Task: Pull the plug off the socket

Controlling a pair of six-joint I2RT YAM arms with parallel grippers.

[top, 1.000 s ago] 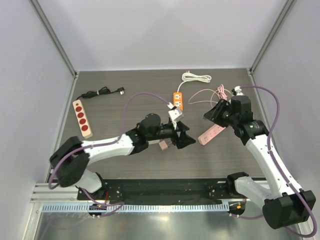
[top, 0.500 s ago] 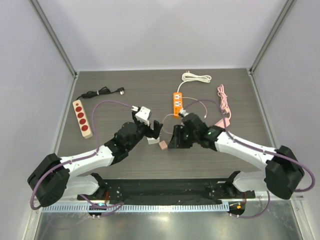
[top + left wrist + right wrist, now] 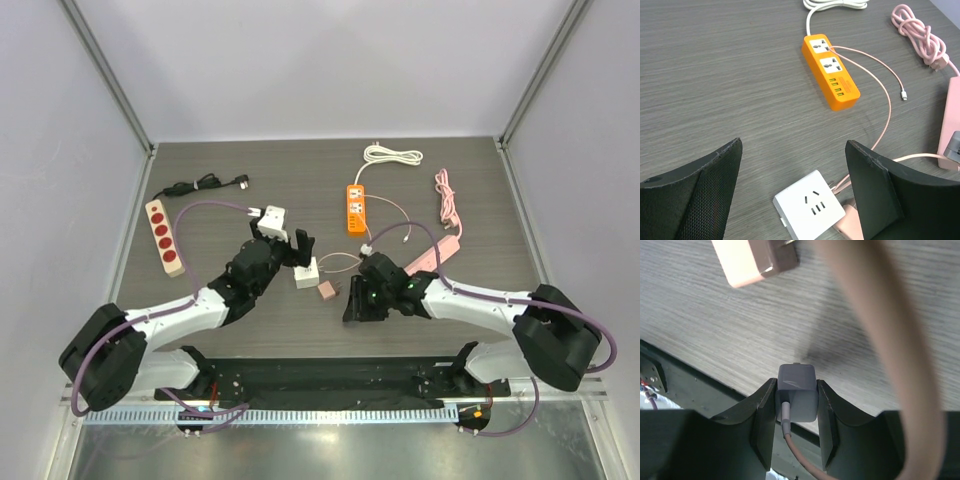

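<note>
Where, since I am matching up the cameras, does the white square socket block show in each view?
Top external: the white square socket block lies near the table's middle, just left of centre.
Left wrist: low in the picture, a little right of centre, socket holes facing up.
Right wrist: not in it.
Shared landmark: the small pink block, touching the socket block's corner in the left wrist view and at the top left in the right wrist view.

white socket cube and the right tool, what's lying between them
A small pink block lies between the white socket cube and the right tool; the top view shows it.
</note>
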